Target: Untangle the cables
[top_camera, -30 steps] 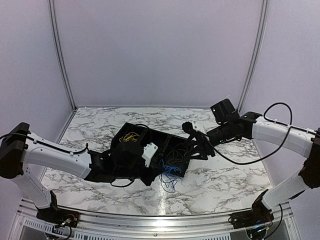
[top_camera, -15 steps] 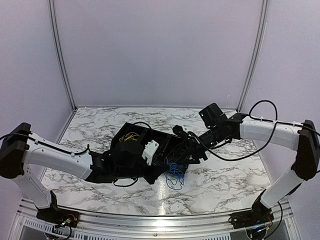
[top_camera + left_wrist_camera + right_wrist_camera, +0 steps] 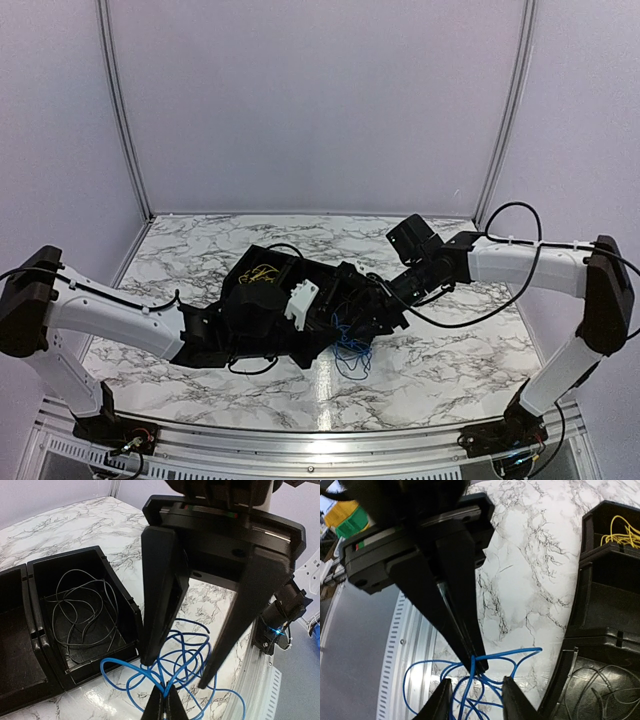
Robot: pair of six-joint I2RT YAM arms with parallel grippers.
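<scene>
Three bunches of thin flexible wire show, one of each colour. Loose blue cables hang from the left gripper above the white marble-patterned table, just beside the black plastic compartment tray. A coil of dark grey wires sits inside one tray compartment, and yellow cables sit in another. The yellow cables appear in the right wrist and top views only, while the left wrist view gives the clearest look at the grey coil. Two grippers meet over the blue cables. The left gripper has its jaws pressed together, pinching a blue strand at the tips. The right gripper stands partly spread, one finger on either side of the blue loops, gripping nothing. From above, that pinch is too small to make out.
</scene>
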